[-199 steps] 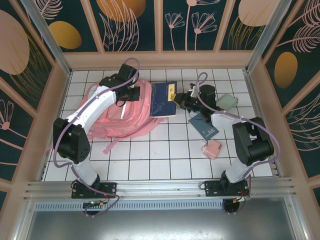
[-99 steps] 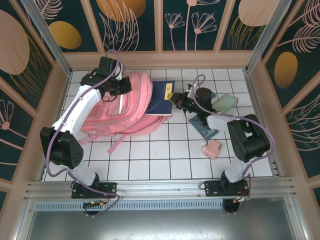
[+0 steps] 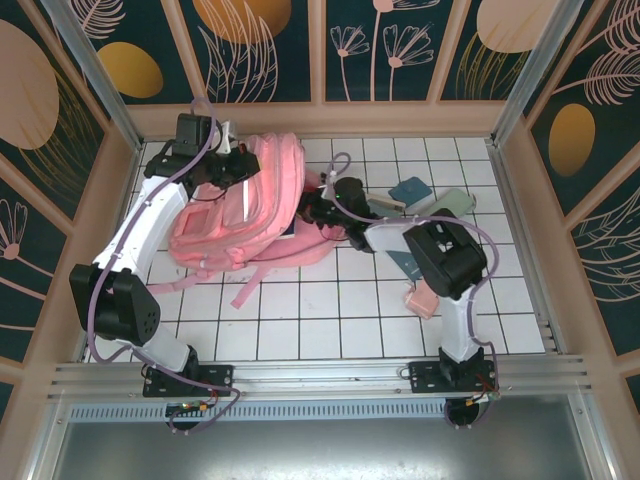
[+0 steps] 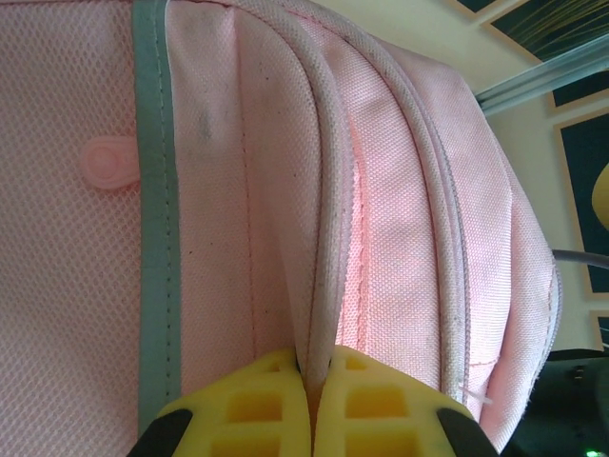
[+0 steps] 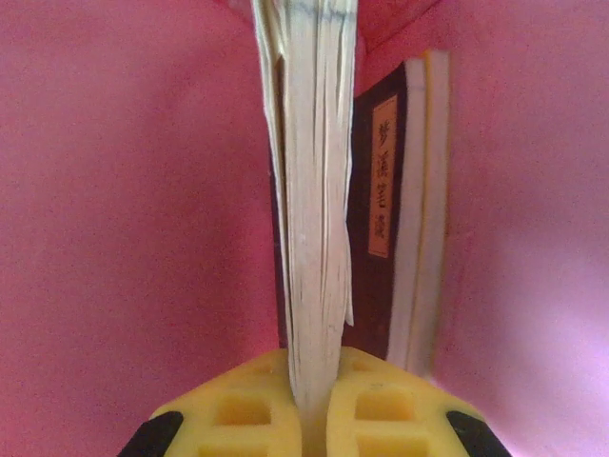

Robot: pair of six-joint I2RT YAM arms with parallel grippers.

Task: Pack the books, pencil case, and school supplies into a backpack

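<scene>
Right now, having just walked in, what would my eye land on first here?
The pink backpack slumped at the far left of the table, a piped edge pinched in the left gripper. The right gripper reaches inside it, clamping a thin book edge-on beside a dark book with a pale label. A small pink block lies loose to the right.

I see a table (image 3: 330,320) surfaced in white square tiles with dark grid lines. A pale wooden frame (image 3: 320,118) encloses it on three sides and carries dark teal panels (image 3: 270,50) printed with pink line-drawn plants and orange ovals. A grooved aluminium rail (image 3: 320,375) runs along the near edge.
</scene>
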